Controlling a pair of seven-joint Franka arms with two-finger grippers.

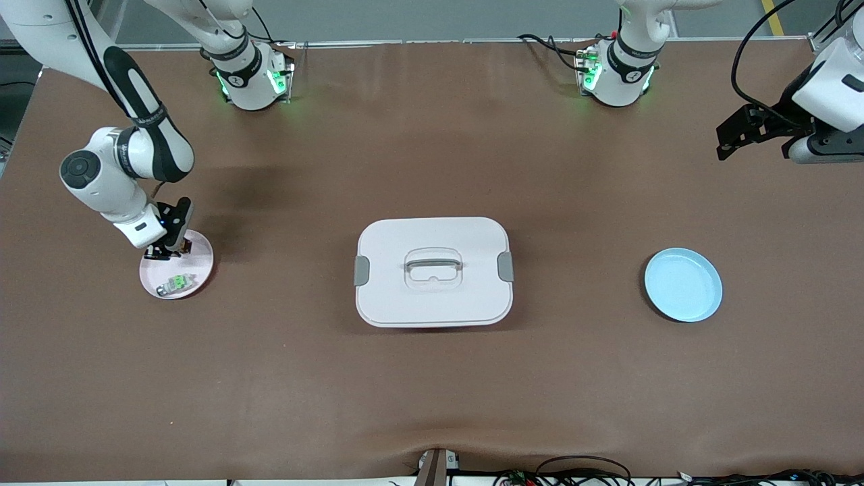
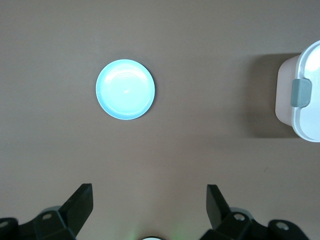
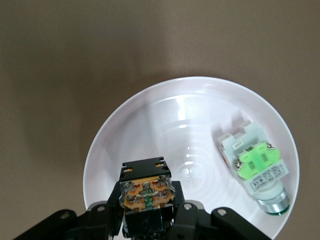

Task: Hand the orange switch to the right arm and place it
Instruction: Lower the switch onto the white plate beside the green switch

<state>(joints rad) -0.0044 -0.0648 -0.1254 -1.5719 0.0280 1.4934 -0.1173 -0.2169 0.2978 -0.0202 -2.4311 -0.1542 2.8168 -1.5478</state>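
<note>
My right gripper is shut on the orange switch, a small black block with an orange middle. It holds the switch low over the pink plate, on the side toward the robots' bases. In the right wrist view the switch sits between my fingers over the plate. I cannot tell if it touches the plate. My left gripper is open and empty, up in the air at the left arm's end of the table; its jaws are spread wide over bare table.
A green-and-white component lies in the pink plate. A white lidded box with a handle stands mid-table. An empty light blue plate lies toward the left arm's end.
</note>
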